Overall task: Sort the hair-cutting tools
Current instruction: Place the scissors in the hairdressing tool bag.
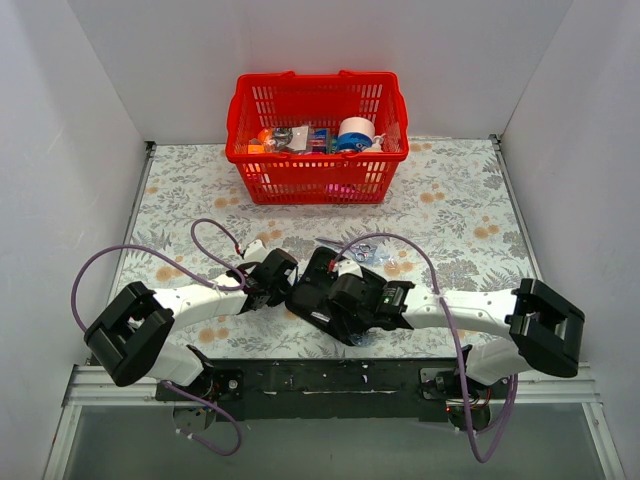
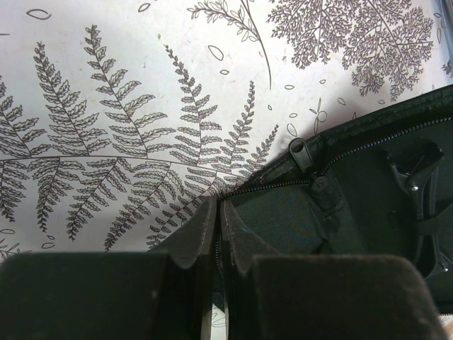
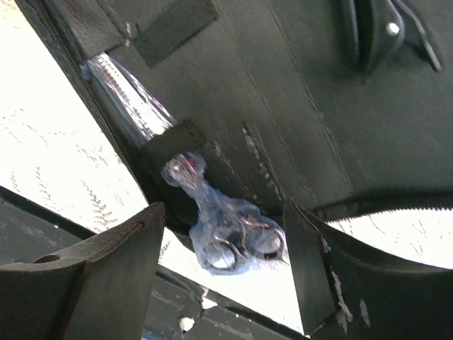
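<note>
The black pouch [image 1: 325, 300] lies open between my two arms. My left gripper [image 2: 219, 212] is shut on its zippered edge, close to the zipper pull [image 2: 299, 152]. My right gripper [image 3: 226, 230] is open over the pouch's inside [image 3: 283, 106]. Between its fingers, touching neither, lies a pair of scissors [image 3: 237, 237] in pale blue wrap. The scissors' blade end is tucked under a black strap [image 3: 173, 145]. A second wrapped pair of scissors [image 1: 366, 251] lies on the table just behind the pouch. No slim black stick shows clearly.
A red basket [image 1: 318, 175] with assorted items stands at the back centre. A shiny clear-wrapped slim item [image 3: 127, 92] sits under straps in the pouch, and a black riveted piece [image 3: 375, 28] lies deeper in. White walls enclose the fern-patterned table [image 1: 470, 220].
</note>
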Robot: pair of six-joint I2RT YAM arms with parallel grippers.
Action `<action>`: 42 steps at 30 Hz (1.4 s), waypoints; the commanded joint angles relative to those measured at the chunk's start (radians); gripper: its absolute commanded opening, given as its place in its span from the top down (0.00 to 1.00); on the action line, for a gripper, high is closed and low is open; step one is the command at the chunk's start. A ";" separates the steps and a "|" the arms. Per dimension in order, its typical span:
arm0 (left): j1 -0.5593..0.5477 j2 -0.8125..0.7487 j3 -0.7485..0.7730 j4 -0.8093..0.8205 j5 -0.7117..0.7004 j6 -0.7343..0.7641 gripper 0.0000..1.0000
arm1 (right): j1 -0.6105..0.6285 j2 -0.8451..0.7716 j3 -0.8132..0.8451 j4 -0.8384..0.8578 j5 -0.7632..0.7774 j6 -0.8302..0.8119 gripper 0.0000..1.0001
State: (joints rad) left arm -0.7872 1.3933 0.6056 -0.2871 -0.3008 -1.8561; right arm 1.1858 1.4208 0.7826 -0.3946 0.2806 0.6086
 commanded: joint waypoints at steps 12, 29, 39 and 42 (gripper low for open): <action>-0.055 0.084 -0.036 -0.104 0.143 -0.011 1.00 | -0.003 -0.172 -0.129 -0.046 0.011 0.048 0.17; -0.063 0.079 -0.043 -0.106 0.141 -0.017 1.00 | -0.005 -0.091 -0.097 0.008 -0.089 -0.069 0.11; -0.064 0.087 -0.033 -0.106 0.143 -0.011 1.00 | -0.005 -0.112 -0.108 -0.012 -0.089 -0.064 0.28; -0.064 0.085 -0.033 -0.107 0.141 -0.011 1.00 | -0.005 -0.108 -0.092 -0.027 -0.078 -0.073 0.38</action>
State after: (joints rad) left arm -0.8070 1.4059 0.6170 -0.2989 -0.3313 -1.8633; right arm 1.1797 1.3231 0.6582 -0.4149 0.2058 0.5423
